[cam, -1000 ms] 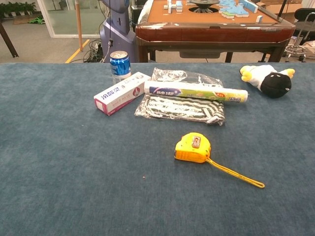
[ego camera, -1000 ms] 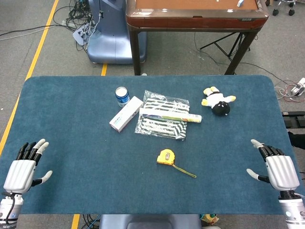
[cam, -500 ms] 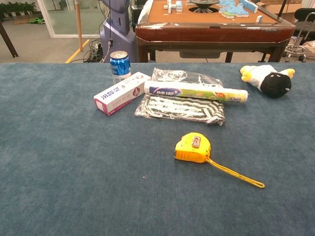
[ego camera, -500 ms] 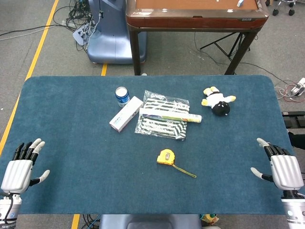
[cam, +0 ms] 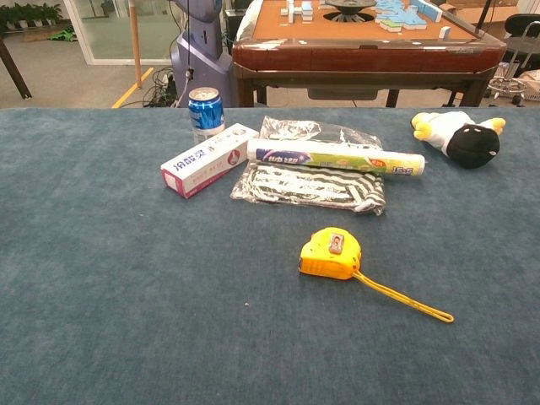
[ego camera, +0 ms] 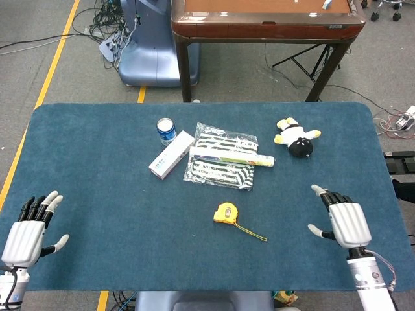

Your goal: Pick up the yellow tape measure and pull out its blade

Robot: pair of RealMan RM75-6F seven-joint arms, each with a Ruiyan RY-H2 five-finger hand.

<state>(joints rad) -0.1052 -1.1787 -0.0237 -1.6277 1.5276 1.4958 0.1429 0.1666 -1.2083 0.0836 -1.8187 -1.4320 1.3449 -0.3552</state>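
Both hands show only in the head view, low over the near edge of the table (ego camera: 78, 162), backs up and holding nothing. The left hand (ego camera: 26, 230) sits at the near left corner, its white shell-like back turned to the camera, dark-jointed fingers reaching forward a little apart and the thumb stuck out to the side. The right hand (ego camera: 342, 220) is at the near right, set further in over the cloth than the left, with its fingers likewise apart, thumb splayed toward the middle and its slim wrist running down out of the picture.

The yellow tape measure (cam: 331, 254) lies flat on the table near the middle, slightly toward the near side, well apart from both hands. Its case is a rounded, hard-looking yellow block with a small metal-coloured clip on top, and a thin yellow cord loop (cam: 405, 302) trails from it toward the near right.

The tabletop is covered in a dark teal, carpet-like fabric with rounded corners. Further back lie a black-and-white striped cloth in a crinkled clear bag (cam: 308, 186), a long printed roll (cam: 337, 157) resting across it, a white rectangular carton (cam: 208, 159), an upright blue drinks can (cam: 205, 108), and at the far right a soft plush toy (cam: 460, 135) in black, white and yellow.
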